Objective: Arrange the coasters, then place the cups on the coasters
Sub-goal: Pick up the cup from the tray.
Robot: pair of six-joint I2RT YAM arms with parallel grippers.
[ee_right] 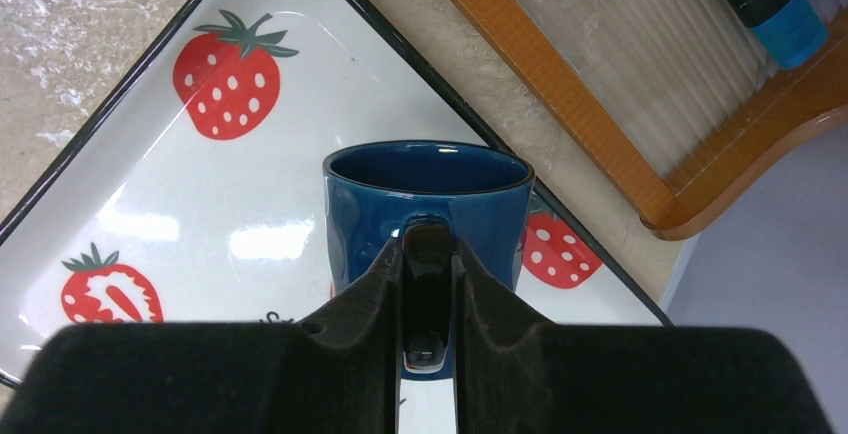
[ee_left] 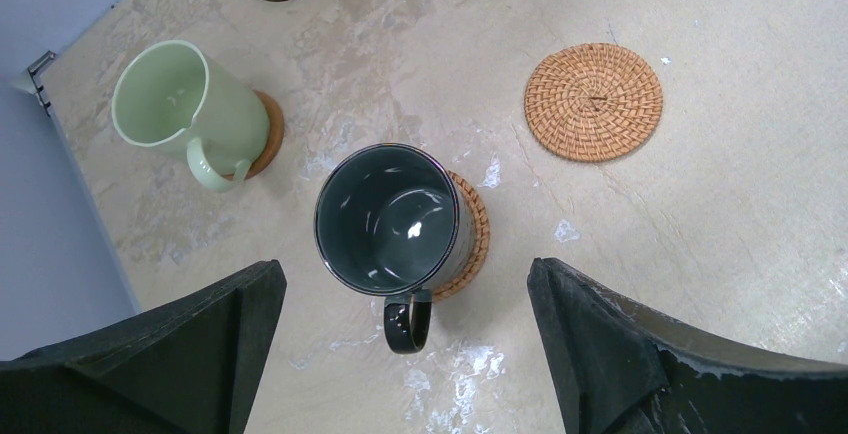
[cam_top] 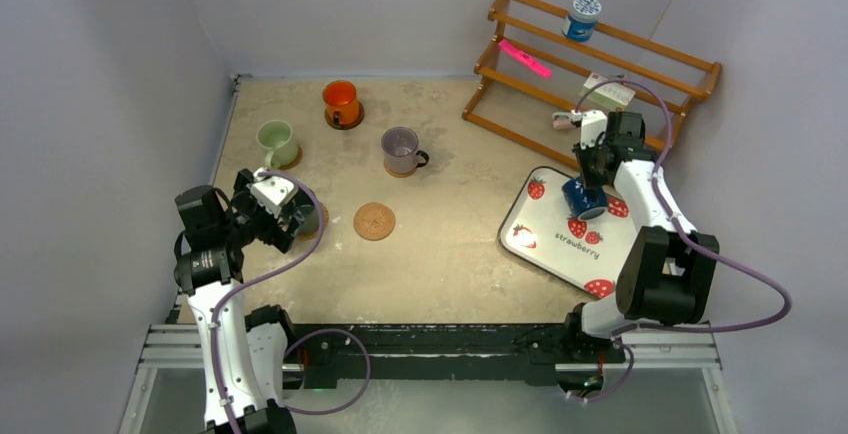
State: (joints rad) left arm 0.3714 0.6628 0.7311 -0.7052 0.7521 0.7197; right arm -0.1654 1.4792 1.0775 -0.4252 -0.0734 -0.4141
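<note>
A mottled beige table (cam_top: 450, 264) enclosed by pale walls is shown. A wooden rack (cam_top: 600, 49) is set at its far right corner.

The right gripper (ee_right: 428, 254) is pressed together on the handle of the dark blue mug (ee_right: 430, 189), and the handle is clamped between both fingers. The mug is held over the white strawberry tray (ee_right: 130, 194), near the tray's far edge. Whether its base touches the tray cannot be told.

The left gripper (ee_left: 405, 284) is spread wide, and nothing is held or touched by it. It is positioned above the dark grey-teal mug (ee_left: 385, 216), which stands upright on a woven coaster (ee_left: 474, 234).

Five mugs are counted:
- dark blue mug, at the tray
- dark grey-teal mug, near left of the table
- pale green mug (ee_left: 175, 104), far left
- orange mug (cam_top: 340, 102), at the far edge
- purple-grey mug (cam_top: 401, 149), near the centre

Five coasters are counted. Four are occupied, one under each mug on the table; the one under the orange mug is the dark coaster (cam_top: 345, 122). The fifth, the bare coaster (ee_left: 594, 102), lies near the dark grey-teal mug on its right and apart from it.
</note>
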